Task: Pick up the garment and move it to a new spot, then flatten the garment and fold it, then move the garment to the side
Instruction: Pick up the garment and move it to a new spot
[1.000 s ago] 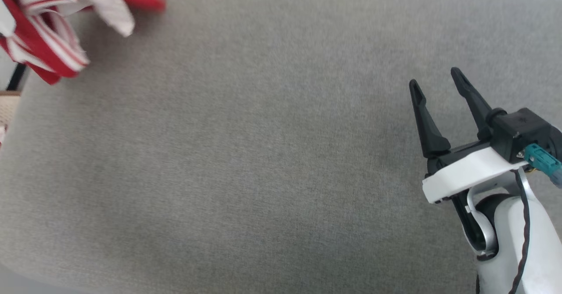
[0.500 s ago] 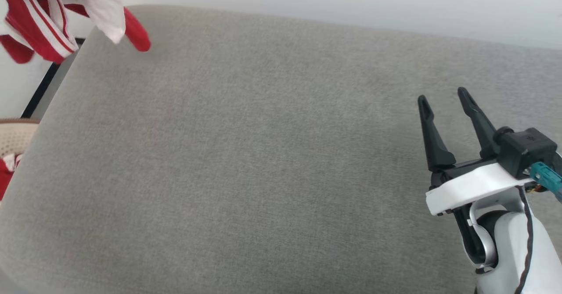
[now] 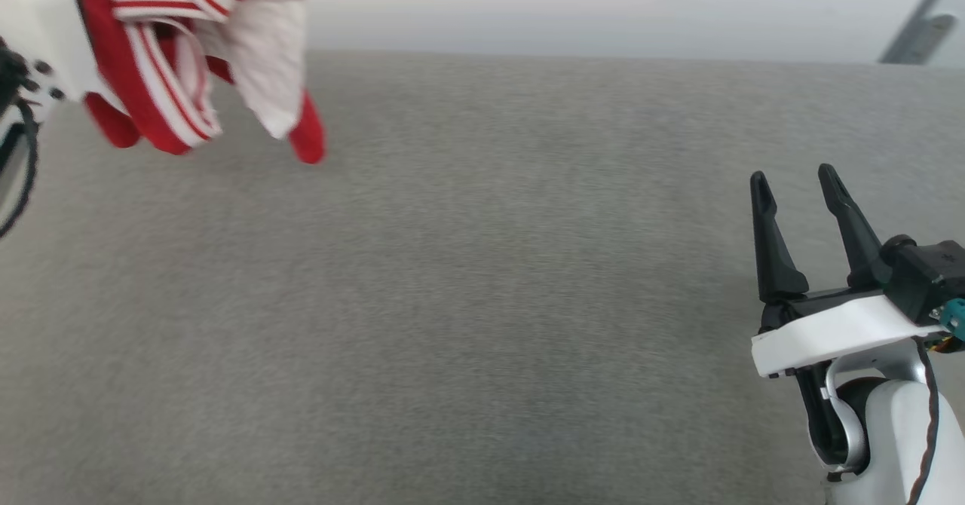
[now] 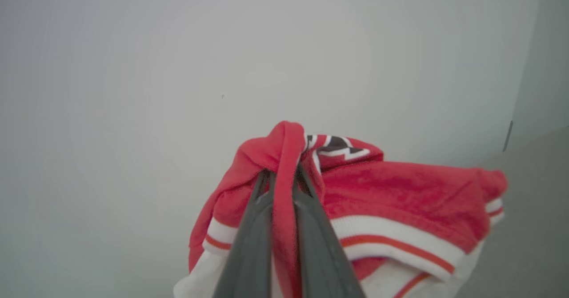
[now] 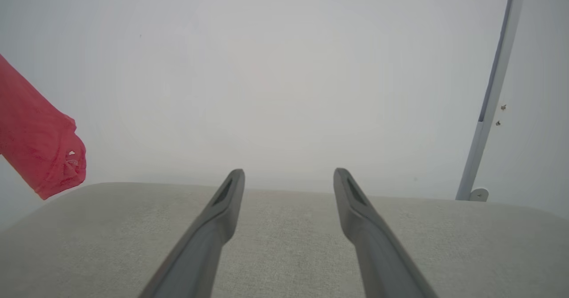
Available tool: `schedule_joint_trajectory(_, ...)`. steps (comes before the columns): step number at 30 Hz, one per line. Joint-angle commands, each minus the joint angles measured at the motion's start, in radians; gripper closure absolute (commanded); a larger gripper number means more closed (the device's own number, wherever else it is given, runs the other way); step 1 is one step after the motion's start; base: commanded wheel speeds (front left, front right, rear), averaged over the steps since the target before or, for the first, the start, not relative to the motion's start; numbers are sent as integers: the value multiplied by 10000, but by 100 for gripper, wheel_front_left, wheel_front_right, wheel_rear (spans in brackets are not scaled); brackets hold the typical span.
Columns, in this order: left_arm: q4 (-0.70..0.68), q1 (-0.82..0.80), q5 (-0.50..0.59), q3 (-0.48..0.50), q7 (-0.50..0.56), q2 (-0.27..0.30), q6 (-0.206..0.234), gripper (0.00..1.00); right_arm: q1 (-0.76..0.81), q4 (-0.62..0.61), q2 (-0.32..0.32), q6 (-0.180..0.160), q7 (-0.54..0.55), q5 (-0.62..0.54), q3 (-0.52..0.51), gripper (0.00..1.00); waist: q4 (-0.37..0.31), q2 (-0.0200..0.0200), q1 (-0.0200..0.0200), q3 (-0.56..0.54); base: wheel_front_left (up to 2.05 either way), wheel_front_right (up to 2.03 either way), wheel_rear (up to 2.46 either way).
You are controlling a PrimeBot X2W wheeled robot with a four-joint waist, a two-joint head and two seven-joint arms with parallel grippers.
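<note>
Dangling limp and bunched, the garment (image 3: 196,53) hung above the far left of the grey counter (image 3: 482,301), a red fold pinched in the closed left end effector (image 4: 282,173). Soft and light, it would likely drape and slip; its striped trim looked the surest hold. The right end effector (image 3: 795,177) stood open. Moments earlier the garment had hung past the counter's left corner, though the head camera had swung too.

count | garment (image 3: 188,53): one is showing, at 11 o'clock | grippers: two are showing, left gripper (image 4: 282,173) and right gripper (image 3: 794,177) at 4 o'clock | grey cushioned surface (image 3: 482,301): one is showing | slim grey post (image 5: 493,89): one is standing at 2 o'clock
</note>
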Motion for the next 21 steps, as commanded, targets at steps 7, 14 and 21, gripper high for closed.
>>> schedule_joint_trajectory(7, -1518, 635, -360, -191, 768, 122, 439, 100, 152, 109, 116, 1, -237, -14, -148, 0, -1392, 0, 0, 65, 0, 0, 0)
schedule_joint_trajectory(14, -2602, 1579, -1138, -534, 1690, -3, 864, 100, 222, 272, 145, 1, -448, 99, -117, 0, -2372, 0, 0, 255, 0, 0, 0)
schedule_joint_trajectory(21, -2765, 2774, -1672, -1299, 2592, -155, 1224, 100, 396, 595, 151, 1, -762, 384, 153, 0, -3015, 0, 0, 464, 0, 0, 0)
